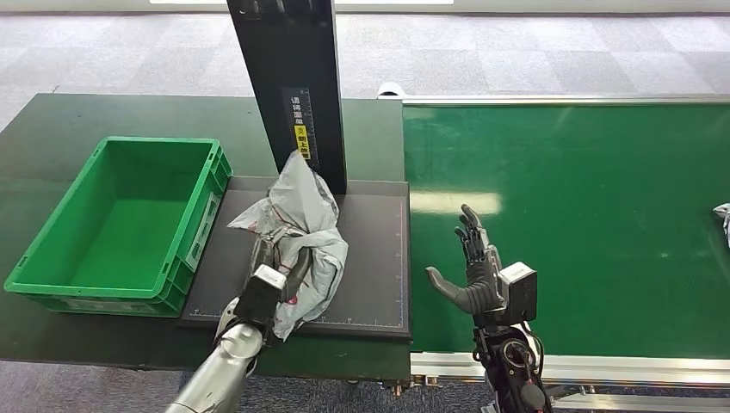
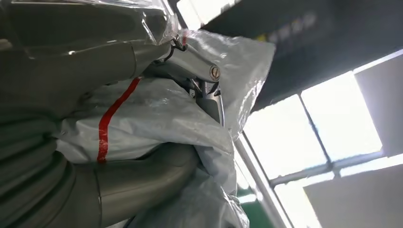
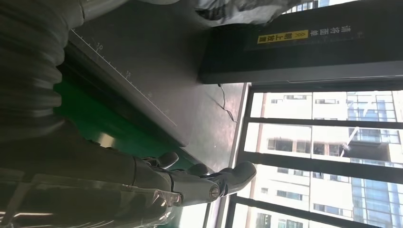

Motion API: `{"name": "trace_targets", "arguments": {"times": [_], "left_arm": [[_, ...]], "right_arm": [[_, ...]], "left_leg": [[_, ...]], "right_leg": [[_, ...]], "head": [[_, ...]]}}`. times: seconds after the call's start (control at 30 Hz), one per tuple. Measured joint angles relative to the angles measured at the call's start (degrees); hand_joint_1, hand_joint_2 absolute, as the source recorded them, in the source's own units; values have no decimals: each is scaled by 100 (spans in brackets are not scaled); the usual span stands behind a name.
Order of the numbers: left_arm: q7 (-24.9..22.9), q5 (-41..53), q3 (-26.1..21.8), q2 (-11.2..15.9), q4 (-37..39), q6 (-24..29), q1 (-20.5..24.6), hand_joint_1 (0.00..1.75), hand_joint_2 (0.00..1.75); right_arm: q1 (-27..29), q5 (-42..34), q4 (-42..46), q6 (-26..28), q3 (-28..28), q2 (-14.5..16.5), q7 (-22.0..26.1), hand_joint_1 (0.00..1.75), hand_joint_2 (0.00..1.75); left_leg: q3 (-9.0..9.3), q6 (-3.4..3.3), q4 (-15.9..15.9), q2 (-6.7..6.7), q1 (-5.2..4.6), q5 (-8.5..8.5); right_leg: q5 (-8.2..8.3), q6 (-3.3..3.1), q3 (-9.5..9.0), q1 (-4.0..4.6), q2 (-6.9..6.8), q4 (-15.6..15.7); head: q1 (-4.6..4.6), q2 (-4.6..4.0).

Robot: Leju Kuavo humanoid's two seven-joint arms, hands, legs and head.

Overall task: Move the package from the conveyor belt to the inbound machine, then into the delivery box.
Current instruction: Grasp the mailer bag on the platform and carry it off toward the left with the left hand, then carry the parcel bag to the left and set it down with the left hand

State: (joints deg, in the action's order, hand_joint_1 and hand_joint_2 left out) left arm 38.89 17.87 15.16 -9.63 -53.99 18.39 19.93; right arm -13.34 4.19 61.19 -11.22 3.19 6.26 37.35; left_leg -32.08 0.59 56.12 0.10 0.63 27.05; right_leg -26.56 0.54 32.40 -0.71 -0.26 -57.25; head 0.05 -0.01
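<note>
Left hand [image 1: 274, 274] grips package [image 1: 301, 219] — above scanner plate [image 1: 370, 258].

We see a left arm [image 1: 215, 374] clad in smooth silver shell, ending in a black wrist block topped by a small pale grey box. The left hand [image 1: 274, 258] has dark fingers; up close its thumb [image 2: 142, 183] is thick and grey, with a grey ribbed cover beside it and a round screw on a pale finger link. The right hand [image 1: 475, 271] is dark grey with black segmented fingers [image 1: 471, 232], a dark box at the wrist, and black cables looping along the dark forearm below. Clear plastic film wraps its base [image 3: 142, 199].
</note>
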Motion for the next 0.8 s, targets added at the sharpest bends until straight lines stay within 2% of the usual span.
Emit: {"name": "trace_targets", "arguments": {"times": [0.1, 0.37, 0.47, 0.6, 0.8], "left_arm": [[95, -268, -32, 24, -548, 518, -120, 175, 175], [102, -359, -40, 96, -1199, 651, -235, 175, 175], [102, -833, -36, 155, -1478, 1049, -290, 175, 175], [102, -1489, -151, 364, -2252, 1560, -323, 175, 175], [104, -1339, -331, 439, -3302, 2019, -443, 175, 175]], "right_arm": [[-4, -42, -7, 38, 0, 2, 0, 0, 175], [-8, -62, -19, 52, 0, 4, 0, 0, 175], [-24, -113, -38, 84, -1, 3, 0, 0, 175], [-58, -227, -111, 133, -8, -17, 17, 0, 175], [-65, -311, -187, 199, 1, -31, 49, 0, 175]], "left_leg": [[-10, 0, 0, -1, 0, 0], [-18, 0, 0, -1, 0, 0], [-22, 0, 0, 8, 0, 0], [-28, 1, 0, 15, 2, -1], [-33, 2, 0, 15, 2, -1]], "right_leg": [[0, 0, 9, 0, 0, 0], [0, 0, 16, 0, 0, 0], [2, -3, 22, 1, 6, -1], [4, -5, 32, 3, 10, -2], [4, -5, 37, 3, 10, -3]], "head": [[0, 1], [1, -1], [1, 0], [-1, 1], [1, 0]]}}
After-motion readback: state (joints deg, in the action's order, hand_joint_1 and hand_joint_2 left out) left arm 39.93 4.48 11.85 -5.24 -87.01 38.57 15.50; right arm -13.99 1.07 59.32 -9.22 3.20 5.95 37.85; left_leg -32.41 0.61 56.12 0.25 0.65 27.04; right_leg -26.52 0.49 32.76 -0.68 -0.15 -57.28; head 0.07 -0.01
